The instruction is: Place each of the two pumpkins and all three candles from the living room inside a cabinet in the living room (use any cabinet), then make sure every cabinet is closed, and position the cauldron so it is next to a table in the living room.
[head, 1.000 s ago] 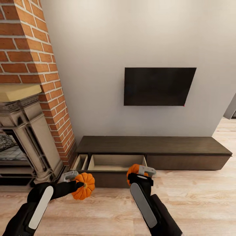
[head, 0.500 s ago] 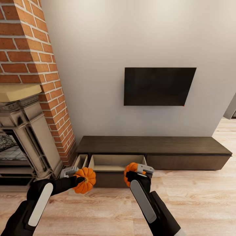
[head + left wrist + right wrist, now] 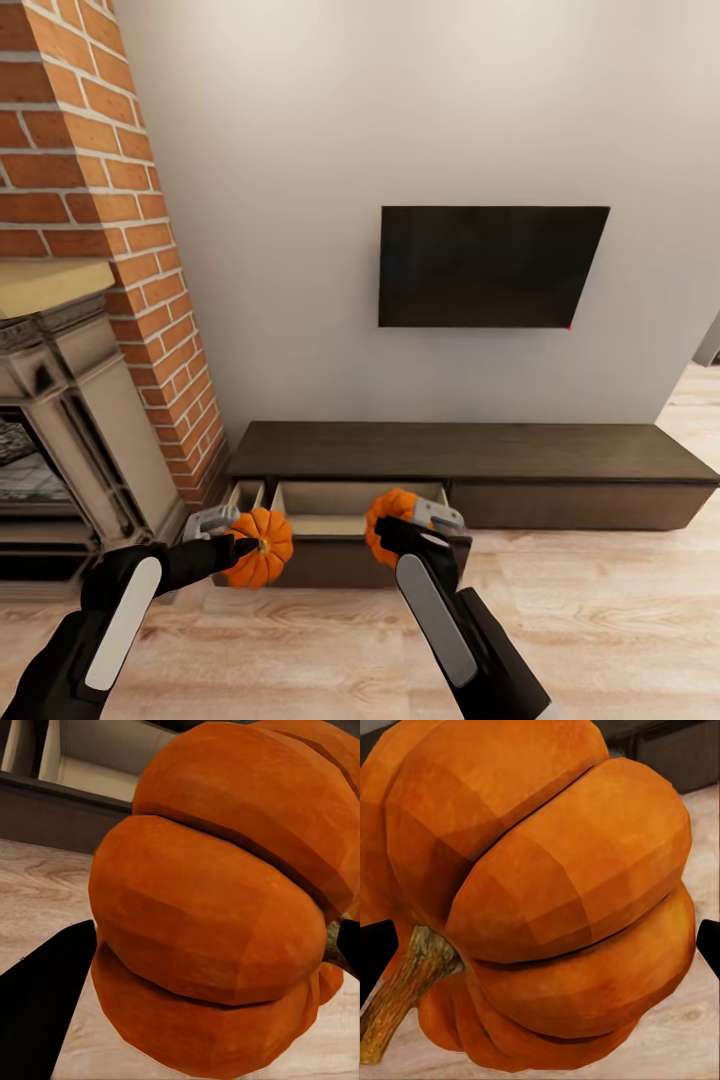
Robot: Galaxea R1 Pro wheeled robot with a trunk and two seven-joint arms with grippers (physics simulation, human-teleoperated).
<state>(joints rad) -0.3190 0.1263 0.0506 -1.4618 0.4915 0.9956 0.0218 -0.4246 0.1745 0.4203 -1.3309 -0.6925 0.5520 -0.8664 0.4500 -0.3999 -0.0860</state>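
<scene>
Holding one pumpkin in each gripper, near side of the open cabinet (image 3: 470, 450).
Left gripper (image 3: 232, 537) clamps the left pumpkin (image 3: 258, 547) (image 3: 217, 907), hanging at the near left corner of the wide open drawer (image 3: 345, 505); right gripper (image 3: 418, 528) clamps the right pumpkin (image 3: 386, 513) (image 3: 540, 892), stem visible, at that drawer's near right edge. Narrow drawer (image 3: 246, 495) left of it also open, pale inside. Cabinet sits against the far wall under a dark TV (image 3: 490, 266), brick fireplace (image 3: 90, 300) left. Wood floor (image 3: 600, 620).

Both pumpkins, left (image 3: 259, 560) and right (image 3: 388, 512), have neared the open cabinet (image 3: 340, 508).
</scene>
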